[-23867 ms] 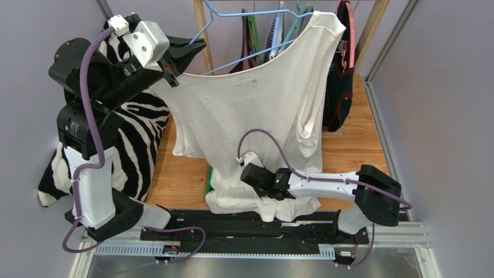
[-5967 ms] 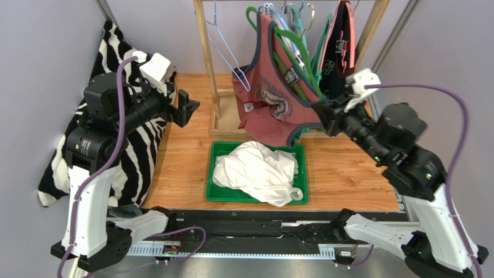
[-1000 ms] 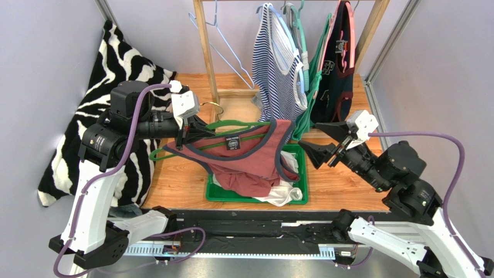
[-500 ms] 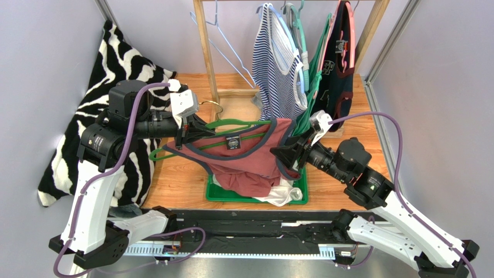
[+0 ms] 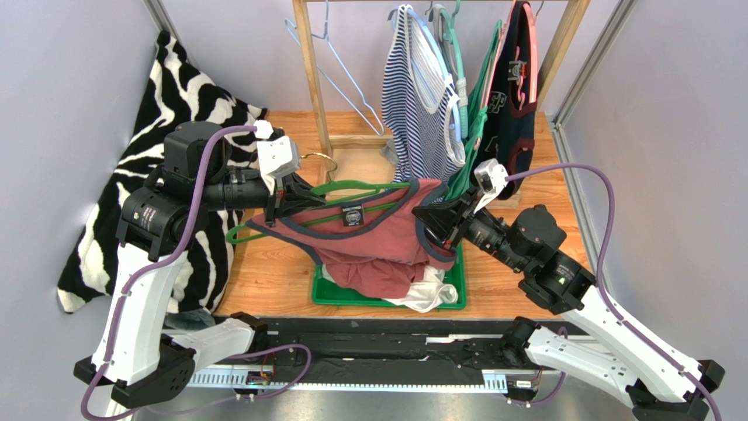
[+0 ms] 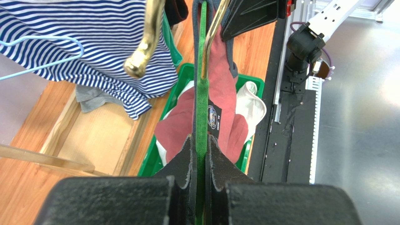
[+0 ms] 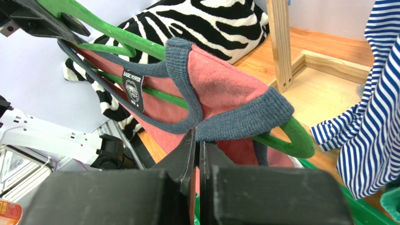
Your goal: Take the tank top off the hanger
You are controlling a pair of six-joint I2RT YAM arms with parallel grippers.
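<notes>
Both arms reach toward mid-frame: left fingers (image 6: 184, 161) pinch the green hanger (image 6: 202, 84); right fingers (image 7: 184, 154) pinch the tank top (image 7: 220, 89) strap.

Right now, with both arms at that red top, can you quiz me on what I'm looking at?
1. True or false: the left gripper is shut on the green hanger.
2. What does the right gripper pinch? A: the striped top. B: a grey-edged strap of the red tank top. C: the white garment.
3. Fill in: under the red tank top sits a green ____.
Key: 1 true; 2 B; 3 tray.
</notes>
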